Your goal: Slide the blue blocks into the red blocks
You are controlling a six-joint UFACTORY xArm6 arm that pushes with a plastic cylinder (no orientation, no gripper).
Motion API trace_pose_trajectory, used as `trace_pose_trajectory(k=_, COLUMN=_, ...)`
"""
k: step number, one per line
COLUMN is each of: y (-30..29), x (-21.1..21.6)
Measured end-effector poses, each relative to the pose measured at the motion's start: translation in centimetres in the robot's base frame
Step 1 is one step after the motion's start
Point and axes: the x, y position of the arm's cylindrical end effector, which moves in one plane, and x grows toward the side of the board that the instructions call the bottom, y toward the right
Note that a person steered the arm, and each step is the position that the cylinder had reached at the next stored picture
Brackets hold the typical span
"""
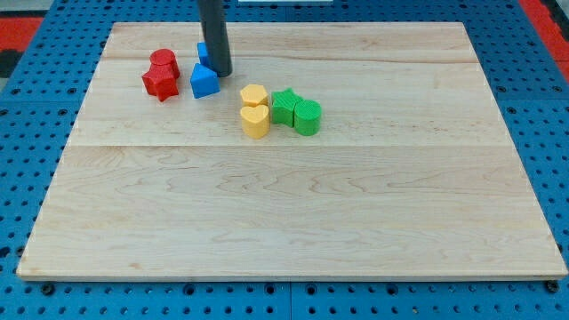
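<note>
Two red blocks sit at the board's upper left: a rounded one (163,61) above a star-like one (160,83), touching each other. A blue block (204,81) with a pointed top lies just right of the red star, a small gap apart. A second blue block (203,53) shows only as a sliver behind the rod, its shape hidden. My tip (222,73) stands at the upper right edge of the pointed blue block, touching or nearly touching it.
Two yellow blocks (254,96) (255,121) and two green blocks (284,107) (308,116) cluster right of the blue blocks. The wooden board (293,213) lies on a blue pegboard (27,160). A red patch (18,31) shows at the top left corner.
</note>
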Motion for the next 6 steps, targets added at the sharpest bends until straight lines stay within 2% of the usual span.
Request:
trace_pose_trajectory(k=1, y=-0.5, x=2.4)
trace_pose_trajectory(k=2, y=-4.2, x=3.6)
trace_pose_trajectory(k=3, y=-3.8, x=2.8)
trace_pose_trajectory(k=4, y=3.1, x=1.4)
trace_pose_trajectory(k=5, y=5.9, x=-2.5)
trace_pose_trajectory(k=6, y=3.6, x=-4.8)
